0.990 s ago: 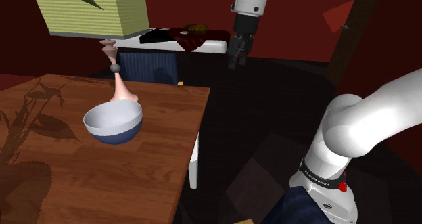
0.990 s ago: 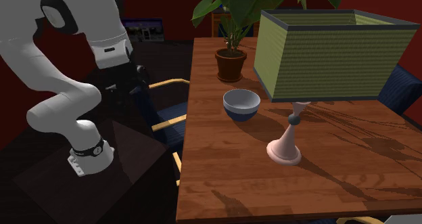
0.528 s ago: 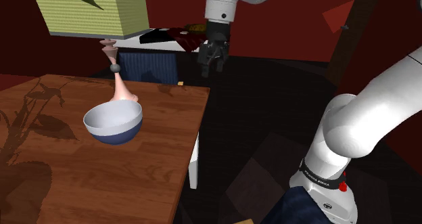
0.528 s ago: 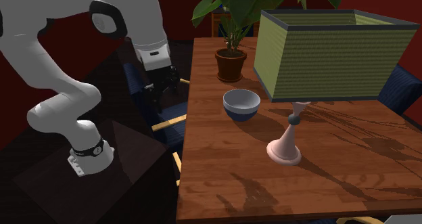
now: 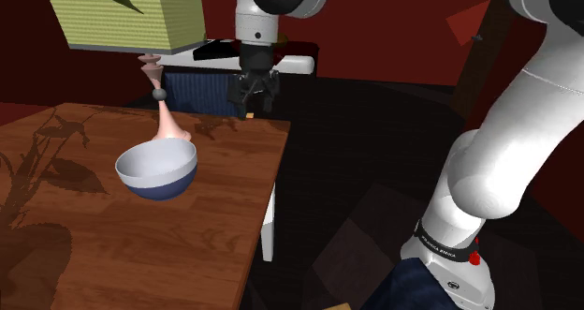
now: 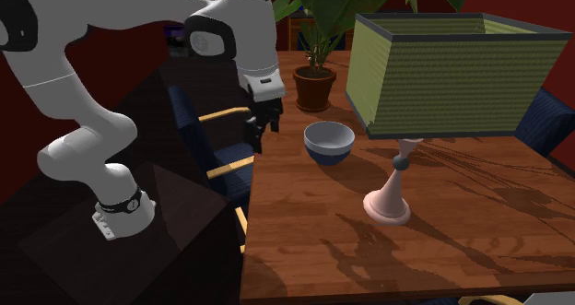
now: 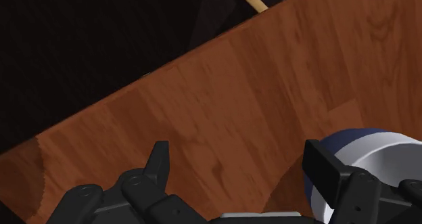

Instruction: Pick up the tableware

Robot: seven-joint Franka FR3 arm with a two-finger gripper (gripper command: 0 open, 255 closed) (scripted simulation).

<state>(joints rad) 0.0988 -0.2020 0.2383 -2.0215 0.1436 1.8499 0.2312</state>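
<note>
The tableware is a bowl (image 5: 157,170), blue outside and pale inside, standing upright on the wooden table (image 5: 112,252). In the second exterior view the bowl (image 6: 329,142) sits near the table's (image 6: 369,257) left edge. My black gripper (image 5: 251,95) hangs open over the table's far edge, apart from the bowl and to the shoulder view's right of it. From the second exterior view the gripper (image 6: 261,128) is just left of the bowl, by the table's rim. Through the wrist camera the gripper (image 7: 240,167) looks down on bare wood (image 7: 257,101). There the bowl (image 7: 379,155) lies outside the right finger (image 7: 323,170), partly hidden by it.
A lamp with a green shade (image 6: 461,73) and pink base (image 6: 387,206) stands close behind the bowl. A potted plant (image 6: 315,82) is at the table's far end. A blue chair (image 6: 217,137) sits under the arm beside the table.
The arm has swung towards the table. The gripper moved to the shoulder view's left and lower, from over the dark floor to above the table's edge near the bowl.
</note>
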